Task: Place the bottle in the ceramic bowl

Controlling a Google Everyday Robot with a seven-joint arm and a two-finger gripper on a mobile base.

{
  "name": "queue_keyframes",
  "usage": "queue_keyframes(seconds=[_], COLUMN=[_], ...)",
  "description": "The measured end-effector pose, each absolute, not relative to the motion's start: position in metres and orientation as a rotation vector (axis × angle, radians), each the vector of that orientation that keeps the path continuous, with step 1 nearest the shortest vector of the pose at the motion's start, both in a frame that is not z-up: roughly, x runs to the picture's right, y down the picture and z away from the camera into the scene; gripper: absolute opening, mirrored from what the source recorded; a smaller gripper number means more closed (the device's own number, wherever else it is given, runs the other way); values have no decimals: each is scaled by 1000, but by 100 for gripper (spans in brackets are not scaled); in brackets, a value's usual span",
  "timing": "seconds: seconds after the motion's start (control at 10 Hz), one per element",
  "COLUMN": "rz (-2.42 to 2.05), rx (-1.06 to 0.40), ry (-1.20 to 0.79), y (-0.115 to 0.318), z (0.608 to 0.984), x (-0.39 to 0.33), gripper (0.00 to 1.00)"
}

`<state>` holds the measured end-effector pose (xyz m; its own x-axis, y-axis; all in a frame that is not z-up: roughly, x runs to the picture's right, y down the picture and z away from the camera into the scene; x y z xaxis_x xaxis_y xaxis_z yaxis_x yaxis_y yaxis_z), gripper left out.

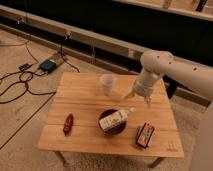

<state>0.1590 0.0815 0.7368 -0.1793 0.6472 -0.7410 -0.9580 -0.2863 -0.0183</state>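
Observation:
The bottle (114, 119), whitish with a tan-yellow label, lies on its side in the ceramic bowl (106, 128), its neck pointing right over the rim. The purple bowl sits at the front middle of the wooden table (80, 92). My gripper (138, 98) hangs above and to the right of the bowl, open and empty, clear of the bottle.
A clear plastic cup (107, 83) stands behind the bowl. A flat red-and-white box (145, 135) lies front right and a small red object (68, 123) front left. Cables and a blue device (48, 65) lie on the floor to the left.

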Motion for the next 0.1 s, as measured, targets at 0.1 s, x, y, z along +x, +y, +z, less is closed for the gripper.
queue_keyframes(seconds=[0.1], rz=[1731], rx=[-782], ry=[556], y=[82], z=[737], x=[159], gripper=[80])
